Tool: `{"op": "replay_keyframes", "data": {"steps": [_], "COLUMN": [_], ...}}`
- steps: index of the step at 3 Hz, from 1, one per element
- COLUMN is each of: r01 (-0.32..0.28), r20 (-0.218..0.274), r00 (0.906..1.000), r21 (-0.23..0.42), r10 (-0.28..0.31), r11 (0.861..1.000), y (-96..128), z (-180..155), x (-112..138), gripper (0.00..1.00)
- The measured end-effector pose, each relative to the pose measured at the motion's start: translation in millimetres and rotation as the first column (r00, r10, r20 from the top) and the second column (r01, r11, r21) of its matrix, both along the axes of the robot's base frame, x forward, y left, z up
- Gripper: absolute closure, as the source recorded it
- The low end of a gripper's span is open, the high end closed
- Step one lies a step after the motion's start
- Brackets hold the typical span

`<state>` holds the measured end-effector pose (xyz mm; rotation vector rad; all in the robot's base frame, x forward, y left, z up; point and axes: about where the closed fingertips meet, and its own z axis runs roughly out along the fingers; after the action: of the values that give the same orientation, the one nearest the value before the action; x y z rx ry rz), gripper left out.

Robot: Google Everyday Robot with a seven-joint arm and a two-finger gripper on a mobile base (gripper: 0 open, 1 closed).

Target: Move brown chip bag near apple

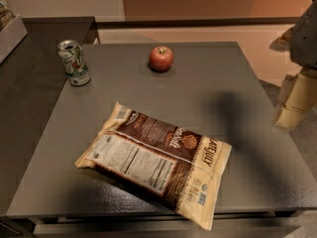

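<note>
The brown chip bag (158, 160) lies flat near the table's front edge, label side up, with its lower right corner hanging over the edge. The apple (161, 58), red with a short stem, stands at the far middle of the table, well apart from the bag. My gripper (291, 112) hangs at the right edge of the view, beyond the table's right side, above the floor. It is far from both the bag and the apple and holds nothing I can see.
A green-and-white drink can (74, 62) stands upright at the far left of the grey table (237, 133). A darker counter (29, 83) adjoins the table on the left. A low wall runs behind the table.
</note>
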<state>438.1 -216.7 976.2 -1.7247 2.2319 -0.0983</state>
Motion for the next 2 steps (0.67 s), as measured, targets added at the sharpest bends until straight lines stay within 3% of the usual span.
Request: {"op": "replay_keyframes", "data": {"steps": [2], "r01": [-0.035], "r20": [0.011], "r00": [0.9993], "r21": [-0.01], "r10": [0.035], "r11": [0.999], "y": [10], "z": [-1], "x": [-7], "gripper": [0.0]}}
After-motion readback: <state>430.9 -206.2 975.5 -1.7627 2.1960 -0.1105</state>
